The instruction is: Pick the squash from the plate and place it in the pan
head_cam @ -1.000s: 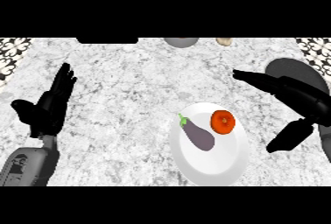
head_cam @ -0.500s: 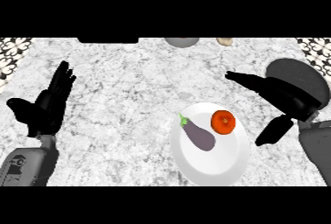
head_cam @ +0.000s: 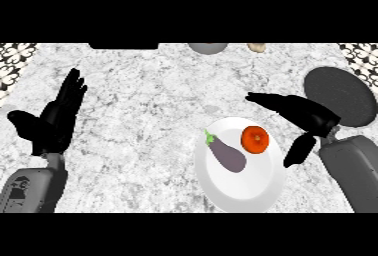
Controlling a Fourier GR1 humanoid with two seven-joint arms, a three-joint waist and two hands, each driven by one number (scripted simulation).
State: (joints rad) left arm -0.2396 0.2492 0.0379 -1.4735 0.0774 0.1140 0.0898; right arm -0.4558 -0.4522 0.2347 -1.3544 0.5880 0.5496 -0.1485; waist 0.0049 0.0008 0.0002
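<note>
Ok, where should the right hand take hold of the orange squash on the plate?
Probably across the squash's rounded middle, coming from its right: it lies on the plate's upper right, nearest the open right hand, while the eggplant lies close to its left.

counter (head_cam: 148,100): mottled grey-white stone, matt | plate (head_cam: 244,192): smooth white, ceramic-looking | pan (head_cam: 347,95): matt dark grey

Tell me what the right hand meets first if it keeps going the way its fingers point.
Probably nothing: the right hand points left across bare marble counter, passing above the white plate. Height is unclear.
</note>
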